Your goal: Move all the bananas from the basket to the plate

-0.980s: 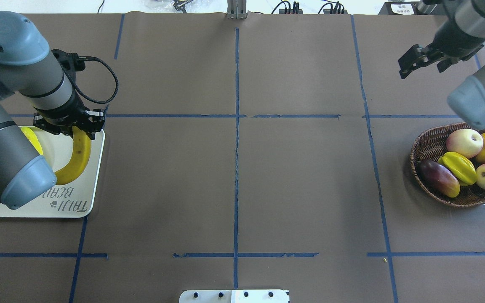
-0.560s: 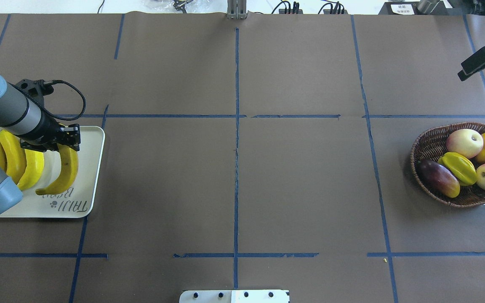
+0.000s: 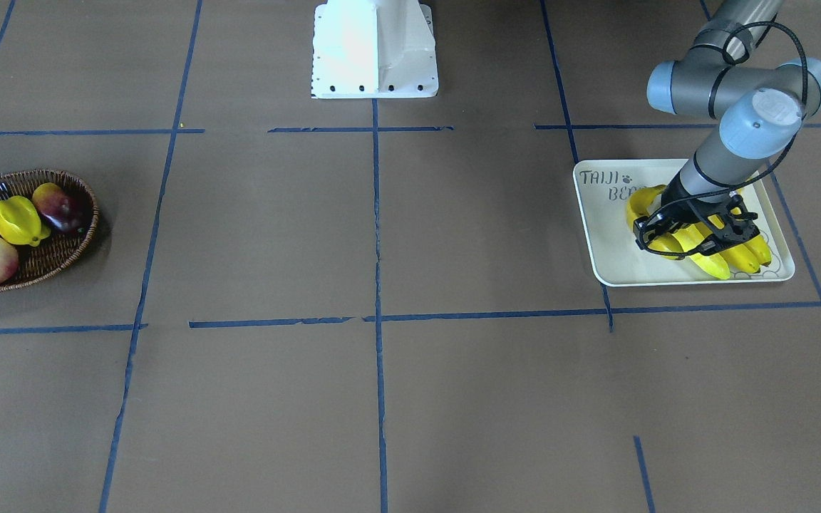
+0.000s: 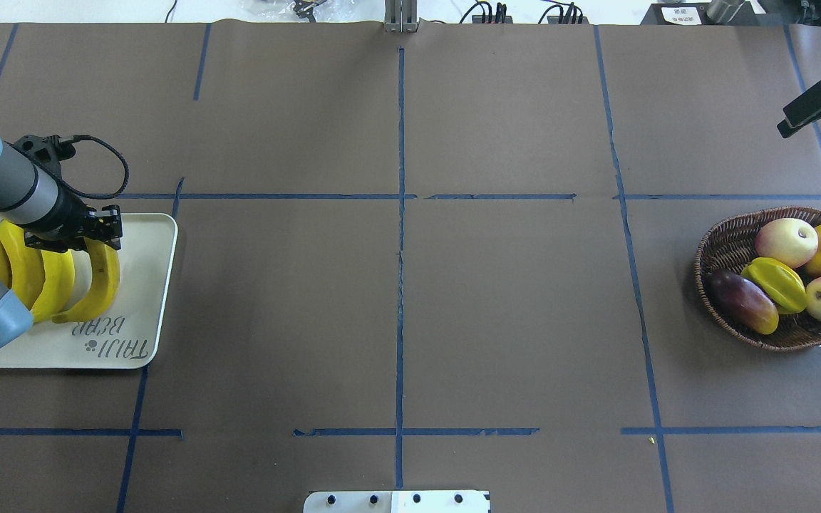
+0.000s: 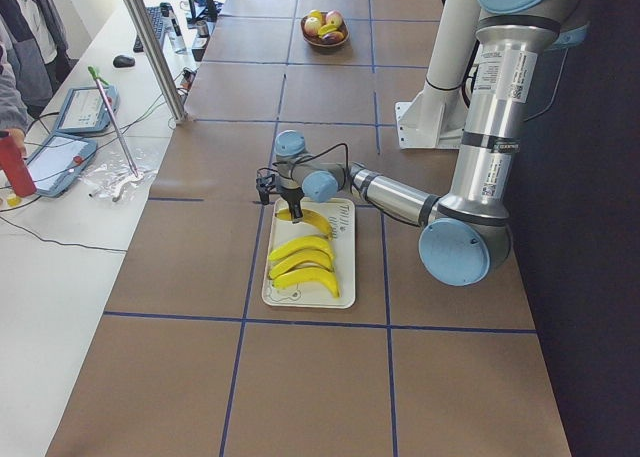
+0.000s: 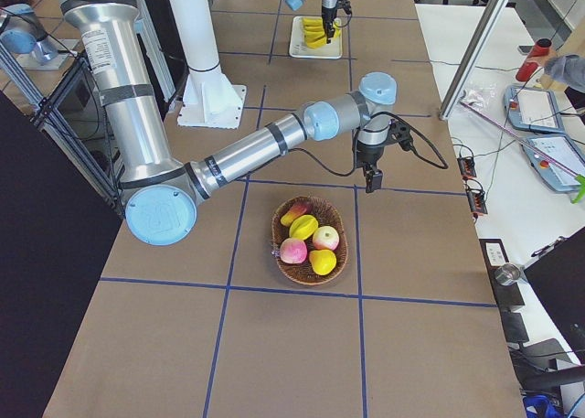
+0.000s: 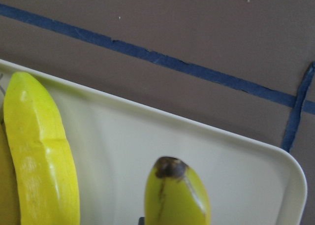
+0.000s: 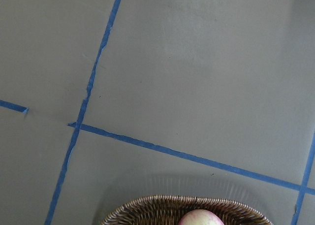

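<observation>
The plate [image 4: 148, 285] at the table's left end carries all four bananas [image 4: 24, 265] side by side; the basket [image 4: 720, 235], far right, holds other fruit [image 4: 785, 241]. The left gripper [image 4: 101, 237] clasps the outermost banana [image 4: 100, 279] by its end — the right gripper [image 4: 789, 124] hangs beyond the basket, open, though how wide is impossible to judge.

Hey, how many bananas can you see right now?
4 bananas, all on the plate, side by side. In the overhead view three lie toward its left; the fourth, rightmost, has its far end under the left hand. None shows in the basket.
</observation>
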`<state>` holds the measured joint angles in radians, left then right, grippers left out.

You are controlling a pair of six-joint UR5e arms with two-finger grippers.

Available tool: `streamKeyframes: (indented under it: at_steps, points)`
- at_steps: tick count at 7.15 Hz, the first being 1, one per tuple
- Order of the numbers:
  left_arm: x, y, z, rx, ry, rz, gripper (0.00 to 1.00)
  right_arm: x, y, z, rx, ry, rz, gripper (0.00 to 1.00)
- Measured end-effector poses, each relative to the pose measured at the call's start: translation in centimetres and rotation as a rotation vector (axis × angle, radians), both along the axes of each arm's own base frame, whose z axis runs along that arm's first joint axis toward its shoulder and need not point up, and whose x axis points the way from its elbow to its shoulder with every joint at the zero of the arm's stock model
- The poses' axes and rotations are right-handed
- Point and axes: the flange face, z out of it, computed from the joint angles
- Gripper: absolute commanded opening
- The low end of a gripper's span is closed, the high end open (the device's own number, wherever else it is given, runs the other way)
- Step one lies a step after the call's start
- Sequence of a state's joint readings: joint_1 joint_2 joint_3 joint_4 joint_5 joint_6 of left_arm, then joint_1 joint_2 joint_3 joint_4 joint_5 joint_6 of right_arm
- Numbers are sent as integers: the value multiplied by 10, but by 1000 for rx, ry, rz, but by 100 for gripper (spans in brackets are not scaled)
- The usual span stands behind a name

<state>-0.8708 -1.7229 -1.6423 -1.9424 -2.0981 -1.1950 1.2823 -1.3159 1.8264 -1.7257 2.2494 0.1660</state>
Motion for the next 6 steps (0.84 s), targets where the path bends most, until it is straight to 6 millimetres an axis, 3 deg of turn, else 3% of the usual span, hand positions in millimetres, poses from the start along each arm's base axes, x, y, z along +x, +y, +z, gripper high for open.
streamKeyframes:
  at_steps: [1, 2, 3, 5, 6]
  points:
    - [1, -2, 12, 6, 3, 0, 61, 0, 0, 0, 0, 0, 1, 100]
    - [1, -3, 19, 11, 6, 1, 72, 0, 0, -1, 1, 0, 1, 100]
    - [1, -3, 21, 17, 8, 2, 100, 0, -1, -1, 2, 0, 1, 100]
    - [-16, -13, 12, 33, 25, -17, 100, 0, -1, -3, 4, 0, 1, 100]
    - [-44, -25, 2, 42, 54, -21, 100, 0, -1, -3, 6, 1, 2, 100]
